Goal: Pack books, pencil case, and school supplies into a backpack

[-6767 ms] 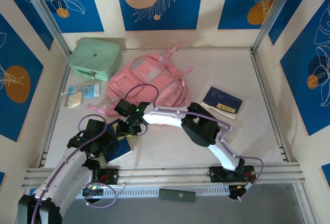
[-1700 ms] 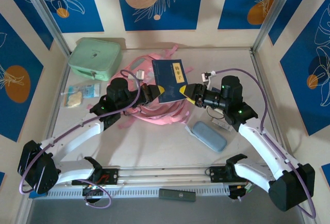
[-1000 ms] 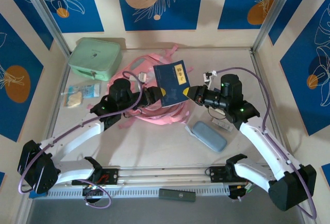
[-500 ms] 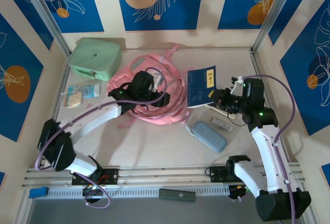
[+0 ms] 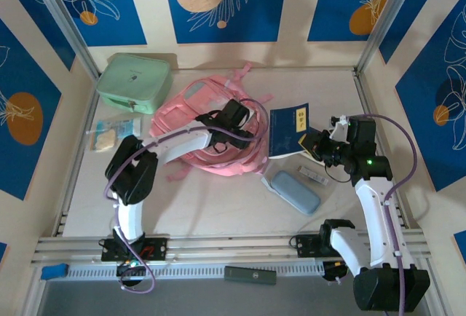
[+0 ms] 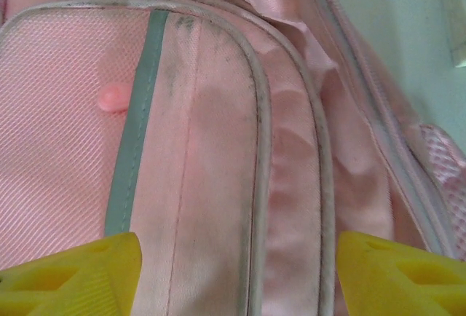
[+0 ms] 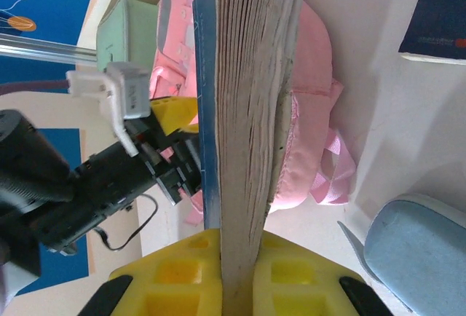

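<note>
Book (image 5: 285, 135) in right gripper (image 5: 309, 144) is navy, with yellow label strip (image 5: 298, 118).

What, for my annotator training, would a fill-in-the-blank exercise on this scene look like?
The right gripper is shut on a navy ____.
The left gripper is open over the pink ____.
The grey-blue pencil case lies flat on the ____.
Missing: book; backpack; table.

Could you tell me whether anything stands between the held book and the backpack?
No: the left gripper, open, hangs over the backpack on the side nearest the book clamped in the right gripper, but it is not between the two.
</note>
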You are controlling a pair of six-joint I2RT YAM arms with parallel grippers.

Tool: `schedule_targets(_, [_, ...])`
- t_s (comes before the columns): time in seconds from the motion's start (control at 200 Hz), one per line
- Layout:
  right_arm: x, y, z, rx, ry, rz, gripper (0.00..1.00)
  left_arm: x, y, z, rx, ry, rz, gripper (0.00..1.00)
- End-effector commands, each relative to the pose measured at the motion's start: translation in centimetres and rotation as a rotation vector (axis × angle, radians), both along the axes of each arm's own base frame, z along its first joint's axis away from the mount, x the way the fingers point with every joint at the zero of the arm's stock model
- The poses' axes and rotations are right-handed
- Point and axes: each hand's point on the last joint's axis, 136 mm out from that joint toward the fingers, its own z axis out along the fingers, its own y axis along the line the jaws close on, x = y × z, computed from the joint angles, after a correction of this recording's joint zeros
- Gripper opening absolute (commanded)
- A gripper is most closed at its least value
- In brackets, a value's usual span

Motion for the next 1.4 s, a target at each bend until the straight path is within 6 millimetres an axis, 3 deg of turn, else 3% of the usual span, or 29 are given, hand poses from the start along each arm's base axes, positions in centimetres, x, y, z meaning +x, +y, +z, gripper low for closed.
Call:
schedule_targets(0.0, [0.0, 0.4, 0.8, 0.025, -0.044, 0.041, 0.00, 1.0, -0.7, -0.2, 0.015, -0.028, 0.006, 0.70])
schedule_targets(0.15, [0.0, 0.9, 1.0, 0.060, -0.053, 0.072, 0.00, 2.2, 0.5, -0.9, 0.086, -0.064, 0.089, 0.61])
schedule_targets(0.34, [0.0, 1.0, 1.2, 0.061, -0.058, 0.077, 0.00, 2.0, 1.3, -0.6, 0.094, -0.086, 0.094, 0.38])
schedule_targets(0.53, [-0.1, 1.2, 1.1, 0.064, -0.051, 0.095, 0.00, 1.2, 2.0, 0.9, 0.084, -0.111, 0.066, 0.11])
schedule_targets(0.715, [-0.4, 1.4, 1.5, 0.062, -0.043, 0.119, 0.00, -0.4, 3.2, 3.3, 0.066, -0.122, 0.044, 0.01])
schedule_targets(0.965, [-1.2, 2.5, 2.7, 0.077, -0.025, 0.179, 0.00, -4.2, 5.2, 8.9, -0.049, -0.152, -0.007, 0.00])
schedule_targets(1.145, [-3.0, 3.9, 2.6, 0.057, 0.015, 0.247, 0.00, -4.6, 8.1, 14.1, -0.052, -0.257, 0.004, 0.00])
schedule_targets(1.256, [-4.4, 4.7, 1.3, -0.011, 0.062, 0.268, 0.00, -4.4, 9.2, 16.4, -0.055, -0.288, 0.003, 0.00])
schedule_targets(1.396, [-5.6, 6.9, -1.1, -0.021, 0.100, 0.324, 0.00, -4.7, 9.3, 17.6, -0.106, -0.287, -0.031, 0.00])
